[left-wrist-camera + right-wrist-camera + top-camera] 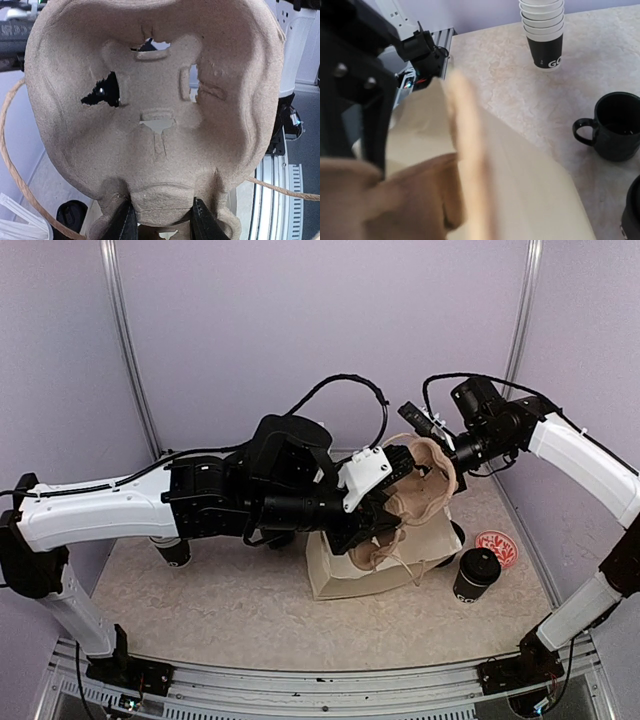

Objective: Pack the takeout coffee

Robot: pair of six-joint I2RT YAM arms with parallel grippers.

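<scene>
A brown cardboard cup tray [150,165] is tipped up in the air, and it has small holes in it. A tan paper bag [340,575] sits below it on the table [220,610]. A black mug [615,125] stands on the table. A red round thing [497,547] lies near the bag.

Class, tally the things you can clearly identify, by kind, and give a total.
beige moulded-pulp cup carrier: 1
cream paper bag: 1
lidded black paper takeout cup: 2
stack of open black paper cups: 1
glossy black handled mug: 1
red-and-white round disc: 1
Total: 7
</scene>
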